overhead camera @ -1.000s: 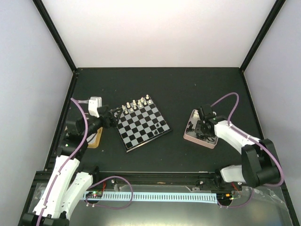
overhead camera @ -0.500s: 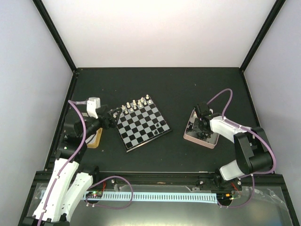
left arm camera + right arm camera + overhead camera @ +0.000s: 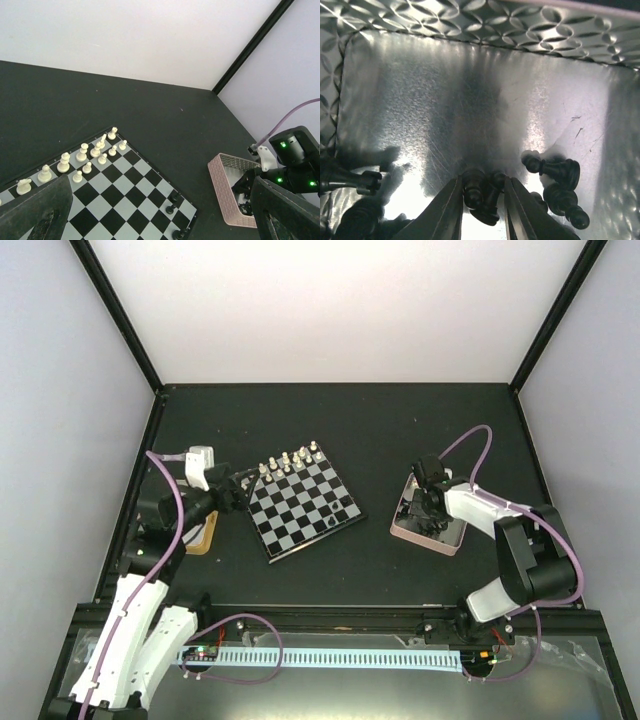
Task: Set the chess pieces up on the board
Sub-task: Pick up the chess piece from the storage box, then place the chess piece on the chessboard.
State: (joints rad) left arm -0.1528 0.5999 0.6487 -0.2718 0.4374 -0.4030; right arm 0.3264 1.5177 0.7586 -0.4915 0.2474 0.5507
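1. the board (image 3: 303,508) lies mid-table at an angle. white pieces (image 3: 82,159) stand in two rows along its far edge, and a few black pieces (image 3: 172,201) stand near the opposite side.
2. the left gripper (image 3: 159,202) hovers at the board's left side, fingers wide apart.
3. the right gripper (image 3: 481,202) is down in the pink tray (image 3: 222,187) — its fingers (image 3: 445,210) sit narrowly apart astride loose pieces (image 3: 482,192), black, on the tray floor. cannot tell whether they pinch.
4. more black ones lie just beside — left and right.
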